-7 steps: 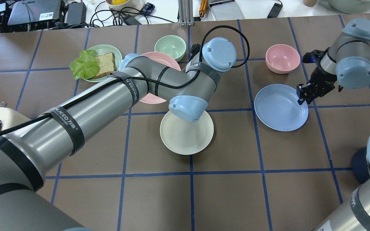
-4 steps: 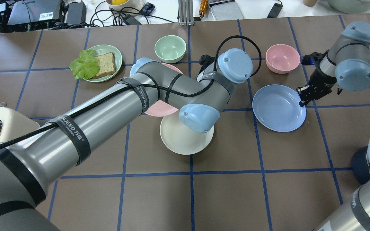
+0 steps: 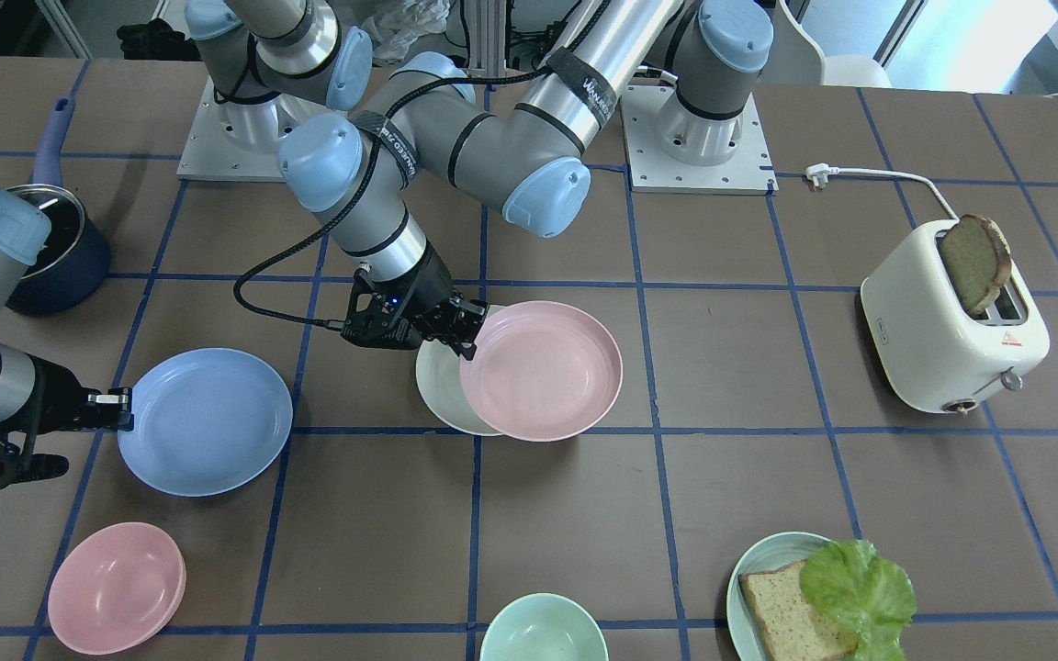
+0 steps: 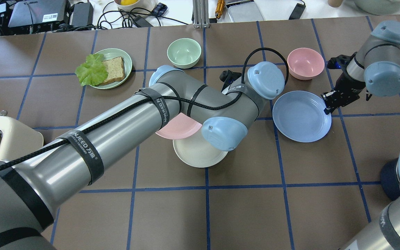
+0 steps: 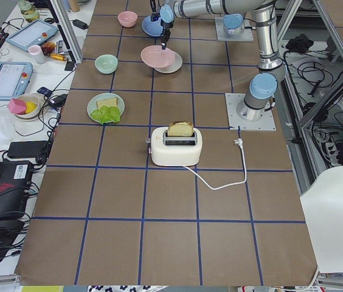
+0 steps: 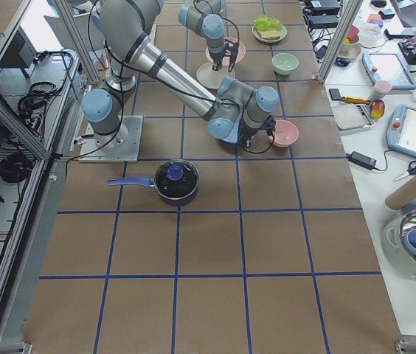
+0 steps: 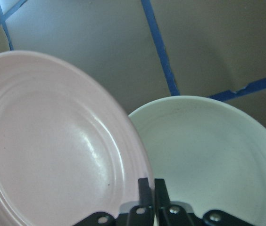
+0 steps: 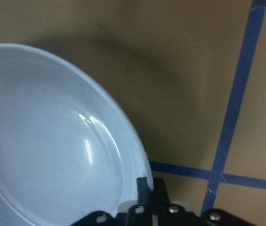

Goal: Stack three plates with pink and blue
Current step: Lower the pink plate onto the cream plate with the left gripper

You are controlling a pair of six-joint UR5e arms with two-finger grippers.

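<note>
My left gripper [image 3: 467, 338] is shut on the rim of a pink plate [image 3: 543, 369] and holds it raised, partly over a cream plate [image 3: 442, 386] that lies on the table. The left wrist view shows the pink plate [image 7: 53, 146] overlapping the cream plate [image 7: 208, 160]. My right gripper [image 4: 326, 105] is shut on the edge of a blue plate [image 4: 300, 116], held low over the table to the right of the cream plate [image 4: 196, 152]. The right wrist view shows the blue plate [image 8: 48, 150] in the jaws.
A pink bowl [image 4: 305, 62] and a green bowl [image 4: 183, 52] stand at the far side. A green plate with bread and lettuce [image 4: 109, 67] is at the far left, a toaster [image 3: 951, 321] at the left edge, a dark pot [image 3: 56, 248] near my right arm.
My left arm has carried the pink plate to the right and toward me, so it now overlaps the cream plate. My right gripper has closed on the edge of the blue plate.
</note>
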